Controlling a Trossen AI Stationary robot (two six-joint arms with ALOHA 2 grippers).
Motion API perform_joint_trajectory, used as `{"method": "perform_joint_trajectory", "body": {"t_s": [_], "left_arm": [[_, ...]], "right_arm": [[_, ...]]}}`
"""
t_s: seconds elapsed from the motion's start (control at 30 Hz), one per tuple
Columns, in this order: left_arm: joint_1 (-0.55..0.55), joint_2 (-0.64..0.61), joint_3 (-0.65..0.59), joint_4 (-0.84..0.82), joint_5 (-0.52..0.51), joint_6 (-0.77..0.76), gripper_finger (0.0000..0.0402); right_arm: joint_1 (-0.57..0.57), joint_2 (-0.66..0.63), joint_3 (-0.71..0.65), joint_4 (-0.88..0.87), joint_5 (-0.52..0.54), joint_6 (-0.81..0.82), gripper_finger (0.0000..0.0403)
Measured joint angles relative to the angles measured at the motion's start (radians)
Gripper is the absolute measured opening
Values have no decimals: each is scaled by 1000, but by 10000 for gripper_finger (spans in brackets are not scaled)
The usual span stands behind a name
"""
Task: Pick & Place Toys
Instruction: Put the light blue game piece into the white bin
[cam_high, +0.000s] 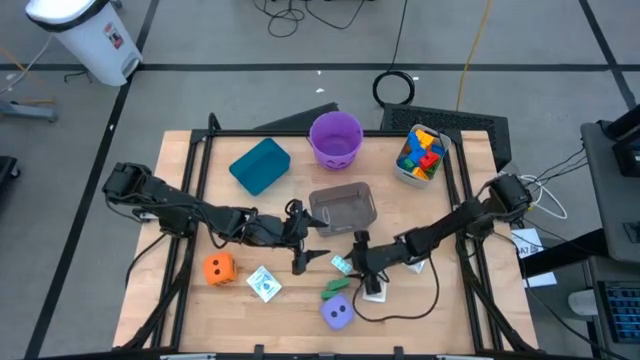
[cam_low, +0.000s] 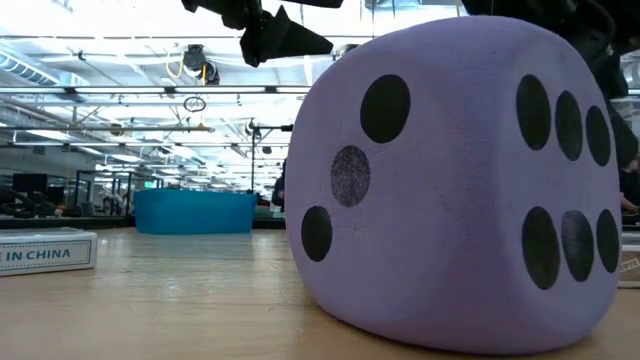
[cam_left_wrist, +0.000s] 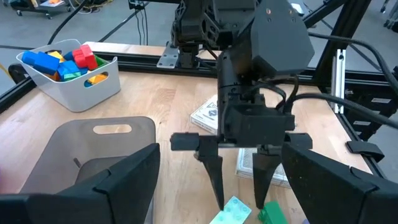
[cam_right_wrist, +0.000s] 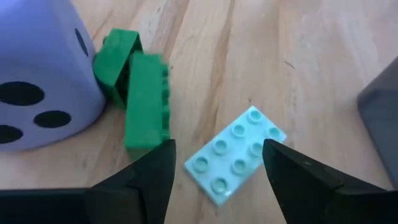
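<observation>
A light teal block (cam_right_wrist: 236, 155) lies flat on the table, studs up. My right gripper (cam_right_wrist: 217, 165) is open and points down over it, one finger on each side of the block, apart from it; it also shows in the left wrist view (cam_left_wrist: 239, 190). Two green blocks (cam_right_wrist: 140, 93) lie next to the purple die (cam_right_wrist: 37, 74). My left gripper (cam_high: 308, 255) is open and empty, just to the left of the right gripper and facing it. The orange die (cam_high: 219, 268) and a white card (cam_high: 263, 284) lie toward the near left.
A grey clear tub (cam_high: 343, 207) stands just behind the grippers. Behind it stand the purple bucket (cam_high: 335, 138), the teal bin (cam_high: 260, 165) and a white tub of blocks (cam_high: 420, 155). White cards (cam_left_wrist: 267, 168) lie under my right arm.
</observation>
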Motion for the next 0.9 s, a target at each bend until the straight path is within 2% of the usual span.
{"method": "perform_joint_trajectory", "body": {"t_s": [0.13, 0.3, 0.43, 0.73, 0.9], "left_arm": [[0, 0, 0, 0, 0, 0, 340], [0, 0, 0, -1, 0, 0, 340], [0, 0, 0, -2, 0, 0, 340], [0, 0, 0, -7, 1, -2, 340], [0, 0, 0, -7, 1, -2, 340]], "right_arm": [[-5, 57, 0, 65, 52, -2, 226], [-28, 61, 2, 14, 58, 29, 226], [-33, 40, 2, -65, 16, 40, 226], [-32, -60, 0, -267, 23, 72, 226], [-30, -83, 0, -220, 22, 68, 226]]}}
